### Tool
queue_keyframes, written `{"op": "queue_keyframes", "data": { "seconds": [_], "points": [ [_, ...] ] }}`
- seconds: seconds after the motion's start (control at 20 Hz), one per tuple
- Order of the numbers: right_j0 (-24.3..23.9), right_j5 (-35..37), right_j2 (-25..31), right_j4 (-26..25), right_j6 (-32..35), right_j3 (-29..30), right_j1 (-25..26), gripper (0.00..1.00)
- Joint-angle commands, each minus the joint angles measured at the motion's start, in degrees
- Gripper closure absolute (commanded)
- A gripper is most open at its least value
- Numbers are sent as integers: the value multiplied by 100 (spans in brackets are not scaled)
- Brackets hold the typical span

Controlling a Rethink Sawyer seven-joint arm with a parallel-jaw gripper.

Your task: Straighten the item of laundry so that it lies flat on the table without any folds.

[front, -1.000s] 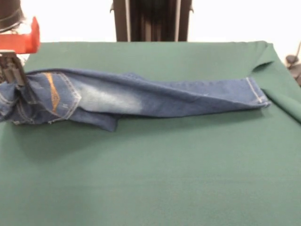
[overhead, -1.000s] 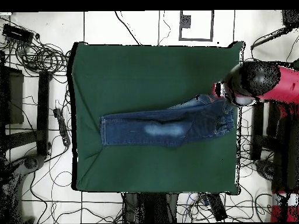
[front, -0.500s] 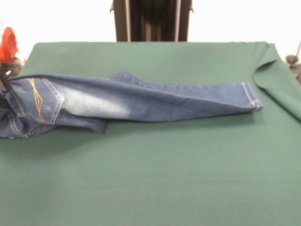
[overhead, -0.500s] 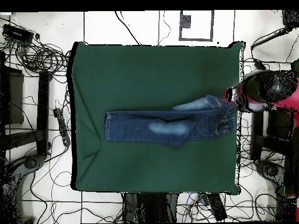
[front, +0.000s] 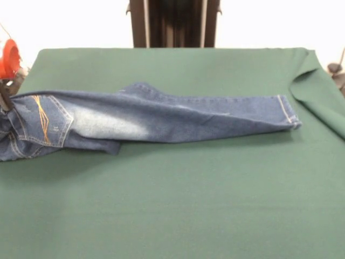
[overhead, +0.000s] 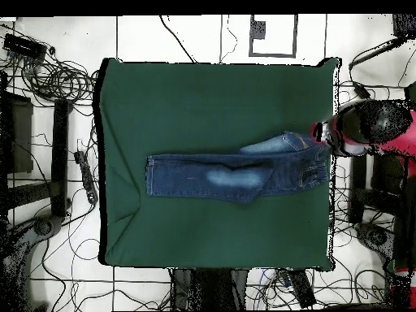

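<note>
The item of laundry (front: 161,116), a small pair of blue jeans, stretches across the table (front: 188,205) with its cuffs at the right and its waist at the left edge. The legs lie one over the other, with a long fold along them. My gripper (front: 4,97) shows only partly at the left edge, shut on the waist and holding it slightly raised. In the overhead view the jeans (overhead: 219,176) run left to right across the green table (overhead: 203,97), and the gripper (overhead: 319,148) sits at the waist end by the table's right edge.
The green cloth is folded up at the table's far right corner (front: 318,91). In the overhead view, cables (overhead: 57,81) and stands lie on the floor around the table. The waist end is close to the table's edge.
The gripper has pulled the waist toward the table's edge, and the cuffs slid after it. The jeans stayed about the same length. Over the last half second almost nothing moved.
</note>
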Motion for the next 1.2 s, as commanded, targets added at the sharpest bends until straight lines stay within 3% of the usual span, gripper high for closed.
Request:
{"op": "queue_keyframes", "data": {
  "seconds": [0.05, 0.1, 0.8, 1.0, 1.2],
  "points": [
    [274, -388, 343, -71, -845, 84, -122, 100],
    [276, -417, 342, -64, -835, 85, -121, 0],
    [301, -395, 387, -14, -892, 3, -92, 0],
    [275, -775, 328, 208, -220, 436, -310, 0],
    [488, -812, -119, 281, 769, 990, -671, 0]
  ]
}}
